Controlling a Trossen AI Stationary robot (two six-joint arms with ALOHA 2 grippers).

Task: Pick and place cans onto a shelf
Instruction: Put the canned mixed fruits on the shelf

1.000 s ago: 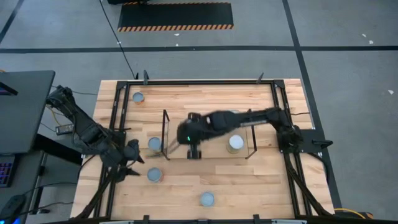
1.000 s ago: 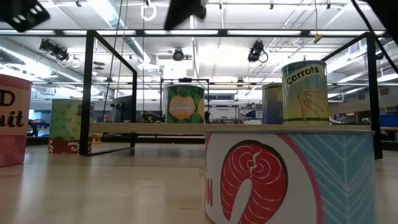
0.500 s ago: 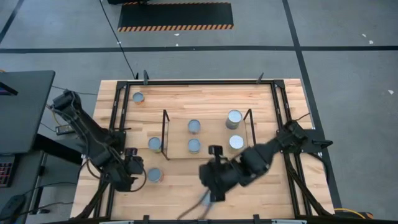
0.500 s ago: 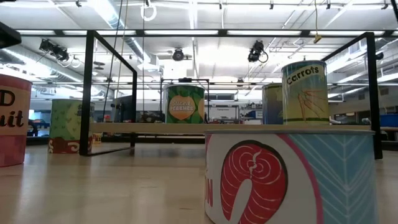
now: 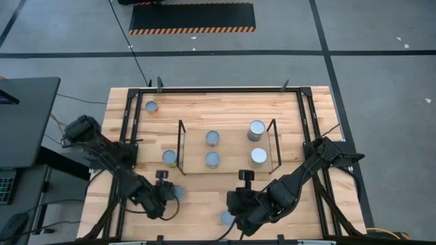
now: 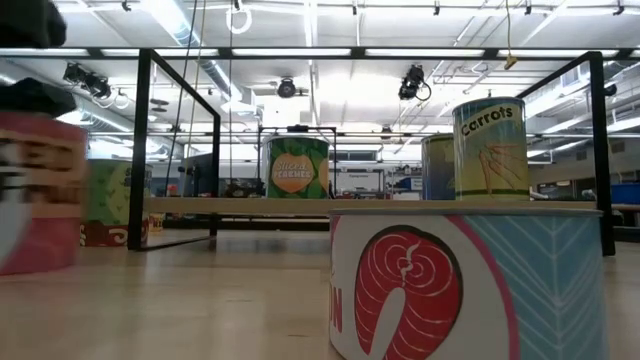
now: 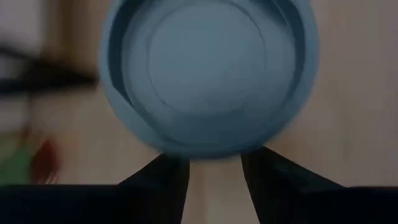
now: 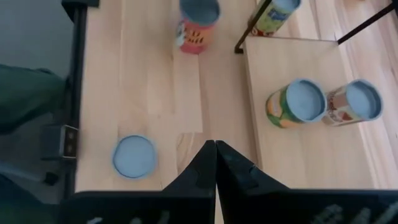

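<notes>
Left gripper [image 5: 165,195]: part open and closing, its fingertips just short of a round silvery-topped can [image 7: 208,74] near the bench's front edge.
Right gripper [image 8: 215,163]: fingers pressed together.
Shelf [image 5: 231,147]: flat pale wood, thin black wire ends.

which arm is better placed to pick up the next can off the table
Left. The left gripper is right at a can, its top filling the wrist view just past the parted fingers. The right gripper's fingers are shut, with no can between them.
</notes>
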